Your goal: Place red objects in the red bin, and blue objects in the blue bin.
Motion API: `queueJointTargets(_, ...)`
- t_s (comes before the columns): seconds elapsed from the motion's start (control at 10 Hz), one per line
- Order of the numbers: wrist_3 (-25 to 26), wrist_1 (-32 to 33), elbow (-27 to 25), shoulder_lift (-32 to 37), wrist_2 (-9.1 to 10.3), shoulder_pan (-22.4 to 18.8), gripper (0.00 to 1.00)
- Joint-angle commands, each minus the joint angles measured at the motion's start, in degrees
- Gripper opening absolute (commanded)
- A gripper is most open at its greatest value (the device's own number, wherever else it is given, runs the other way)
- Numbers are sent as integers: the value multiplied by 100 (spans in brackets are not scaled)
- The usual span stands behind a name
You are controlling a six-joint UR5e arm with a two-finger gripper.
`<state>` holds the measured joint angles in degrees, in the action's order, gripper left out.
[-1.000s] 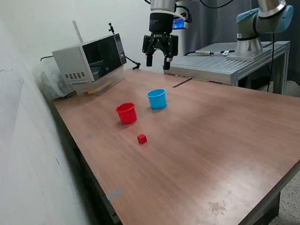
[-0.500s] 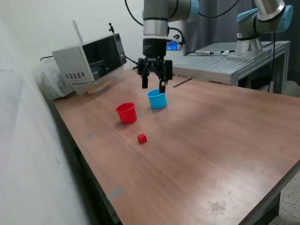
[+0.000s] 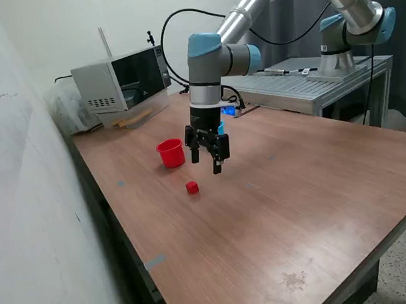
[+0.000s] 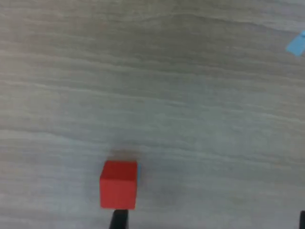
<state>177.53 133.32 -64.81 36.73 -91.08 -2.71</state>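
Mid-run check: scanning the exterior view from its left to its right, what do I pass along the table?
Microwave → red cup → red cube → claw, open and empty above the tabletop → metal side table. The blue cup is mostly hidden behind the arm, so I leave it out.

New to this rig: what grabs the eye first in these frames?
The arm's end effector hangs open and empty just above the wooden table, near the middle of the exterior view. A lone small red cube sits on the bare wood just below it in that view, and it also shows in the wrist view. The red cup stands upright behind the cube; the blue cup is almost hidden behind the arm.
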Motion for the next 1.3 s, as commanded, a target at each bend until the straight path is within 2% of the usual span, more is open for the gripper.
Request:
queueJointTargets(0.0, 1, 36, 275, -271, -15, 51, 100)
queueJointTargets(0.5, -8, 185, 373, -570, -33, 183, 100)
queueJointTargets(1.1, -17, 255, 443, -614, -42, 341, 100)
queueJointTargets(1.2, -17, 255, 434, -614, -42, 341, 0)
